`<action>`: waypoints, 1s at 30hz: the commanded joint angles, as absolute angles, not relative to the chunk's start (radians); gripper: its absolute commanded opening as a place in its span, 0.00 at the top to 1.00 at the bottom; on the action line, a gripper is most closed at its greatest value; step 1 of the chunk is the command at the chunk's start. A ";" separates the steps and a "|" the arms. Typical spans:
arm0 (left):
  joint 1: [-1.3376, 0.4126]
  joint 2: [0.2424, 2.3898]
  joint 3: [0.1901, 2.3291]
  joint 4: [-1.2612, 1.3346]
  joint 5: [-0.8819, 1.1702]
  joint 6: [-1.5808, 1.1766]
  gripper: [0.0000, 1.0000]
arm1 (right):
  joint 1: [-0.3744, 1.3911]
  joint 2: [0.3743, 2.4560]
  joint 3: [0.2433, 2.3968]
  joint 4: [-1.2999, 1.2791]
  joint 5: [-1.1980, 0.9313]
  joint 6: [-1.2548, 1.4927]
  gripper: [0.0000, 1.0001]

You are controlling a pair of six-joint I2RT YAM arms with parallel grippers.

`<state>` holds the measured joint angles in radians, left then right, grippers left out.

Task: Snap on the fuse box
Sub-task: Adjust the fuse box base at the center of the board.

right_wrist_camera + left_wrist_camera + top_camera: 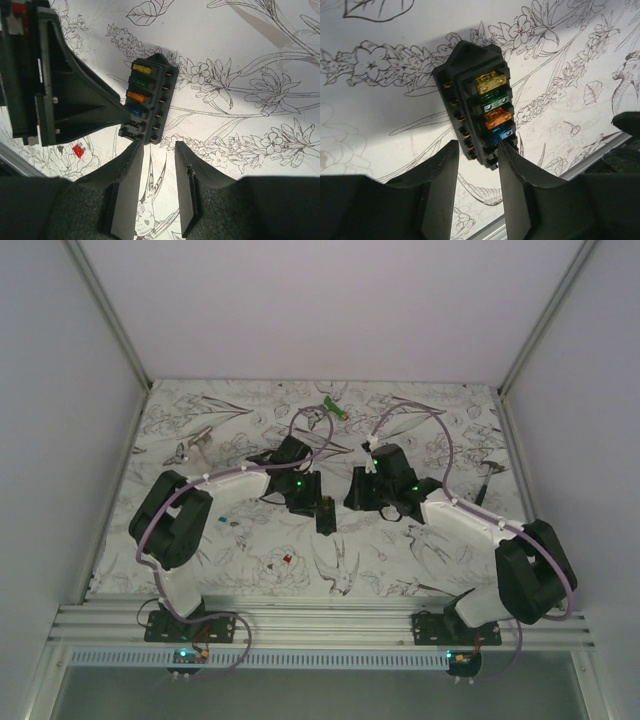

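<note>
The fuse box (325, 518) is a small black oblong block lying on the flower-print table between the two arms. The left wrist view shows the fuse box (476, 100) open-faced, with yellow, green, orange and blue fuses in a row. My left gripper (477, 150) is open; the box's near end sits at its fingertips, and the right finger (520, 175) touches the box's corner. In the right wrist view the fuse box (147, 102) lies just beyond my open, empty right gripper (157, 147). The left gripper's finger (80, 100) touches the box there by the blue fuse.
A green-and-white gadget (335, 407) lies at the table's back. A loose red fuse (287, 558) lies toward the front, also in the right wrist view (77, 150). The table's metal front rail (320, 625) runs by the arm bases.
</note>
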<state>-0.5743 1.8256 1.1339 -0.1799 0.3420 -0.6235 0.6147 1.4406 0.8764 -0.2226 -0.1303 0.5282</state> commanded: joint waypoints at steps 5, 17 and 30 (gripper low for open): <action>-0.562 1.759 1.106 -0.242 0.283 -0.677 0.58 | 0.574 1.517 0.832 -0.053 -0.314 0.573 0.59; -0.619 1.762 1.083 -0.228 0.276 -0.693 0.49 | 0.543 1.751 1.019 0.004 -0.351 0.505 0.56; -0.601 1.724 1.063 -0.360 0.100 -0.604 0.43 | 0.532 1.794 1.053 -0.008 -0.309 0.476 0.56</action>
<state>-0.6300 1.7725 1.0813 -0.2573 0.2054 -0.6590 0.5442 1.8187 1.0641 -0.0208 -0.3302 0.5045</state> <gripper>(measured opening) 0.569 0.438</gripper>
